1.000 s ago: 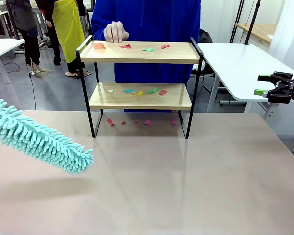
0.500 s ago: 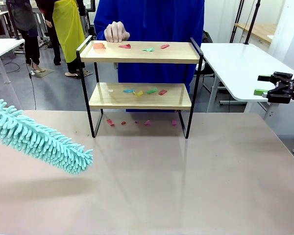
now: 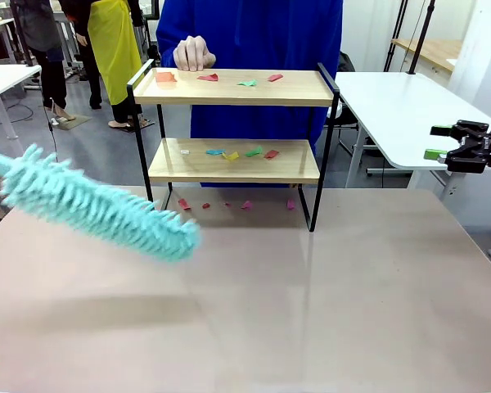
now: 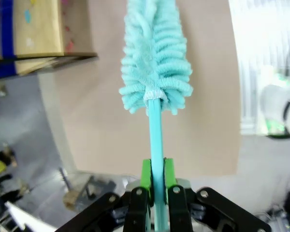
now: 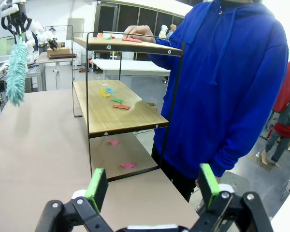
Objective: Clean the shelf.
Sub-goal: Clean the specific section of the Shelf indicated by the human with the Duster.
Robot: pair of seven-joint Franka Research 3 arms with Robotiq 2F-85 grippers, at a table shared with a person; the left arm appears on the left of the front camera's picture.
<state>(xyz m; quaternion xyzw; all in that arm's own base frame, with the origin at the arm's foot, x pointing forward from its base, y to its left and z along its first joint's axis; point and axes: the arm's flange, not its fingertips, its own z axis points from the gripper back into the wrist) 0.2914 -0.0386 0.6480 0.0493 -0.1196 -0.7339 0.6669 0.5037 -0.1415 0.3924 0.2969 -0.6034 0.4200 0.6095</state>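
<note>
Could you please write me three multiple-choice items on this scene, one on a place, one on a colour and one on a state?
1. On the shelf, the person's hand rests on:
A the lower board
B the top board's corner
C a leg

2. The duster is:
A yellow
B red
C teal

3. The right gripper is:
A open, holding nothing
B shut on the duster
C shut on the shelf's frame

Answers:
1 B: in the front view the knuckles lie at the top board's far left corner.
2 C: its fluffy head and thin handle are teal.
3 A: its green pads stand wide apart with nothing between them, and it is the left gripper that clamps the duster's handle.
</note>
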